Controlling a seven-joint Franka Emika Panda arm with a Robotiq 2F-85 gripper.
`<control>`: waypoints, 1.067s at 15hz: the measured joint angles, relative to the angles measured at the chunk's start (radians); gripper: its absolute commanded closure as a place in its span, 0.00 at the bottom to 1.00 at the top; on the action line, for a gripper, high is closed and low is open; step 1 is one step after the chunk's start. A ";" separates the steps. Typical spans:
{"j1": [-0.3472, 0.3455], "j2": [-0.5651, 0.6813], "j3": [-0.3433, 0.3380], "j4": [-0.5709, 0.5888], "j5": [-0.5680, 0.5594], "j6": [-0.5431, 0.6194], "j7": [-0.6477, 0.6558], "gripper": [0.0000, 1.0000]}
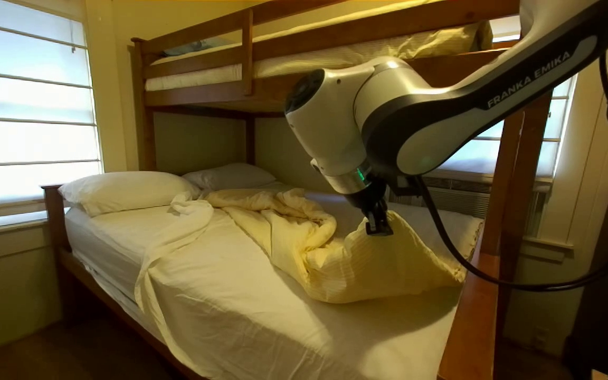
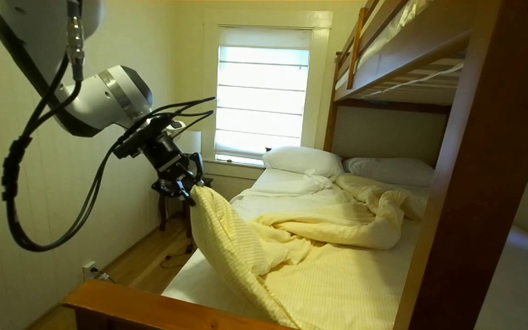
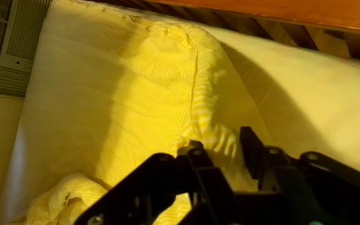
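Observation:
A yellow-and-white striped blanket (image 1: 388, 269) lies in loose folds across the white-sheeted bed. Its near part rises into a peak at my gripper (image 1: 379, 228), over the foot of the mattress. From an exterior view, the raised fold of blanket (image 2: 220, 229) slopes down from the fingertips of the gripper (image 2: 195, 190). In the wrist view the gripper (image 3: 220, 137) has its black fingers partly apart, with bunched blanket (image 3: 155, 84) in between. Cloth overlaps the left fingertip; a thin dark strip lies by the right one. The pads press on the cloth.
The wooden footboard (image 2: 154, 302) edges the bed close to the raised blanket. A thick bunk post (image 2: 470, 160) and the upper bunk rail (image 1: 335, 45) stand nearby. Pillows (image 1: 130, 191) lie at the head. The arm's black cable (image 1: 525, 286) loops low beside the bed.

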 measured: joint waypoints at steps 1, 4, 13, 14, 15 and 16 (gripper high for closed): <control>0.001 0.001 0.000 0.001 0.000 0.000 -0.001 0.79; 0.003 0.006 0.001 0.006 0.000 0.000 -0.005 0.49; 0.004 0.034 -0.001 0.038 -0.033 -0.026 -0.032 0.00; 0.004 0.035 -0.002 0.042 -0.039 -0.034 -0.032 0.00; 0.003 0.035 -0.003 0.049 -0.052 -0.050 -0.031 0.00; 0.003 0.034 -0.004 0.059 -0.074 -0.078 -0.031 0.00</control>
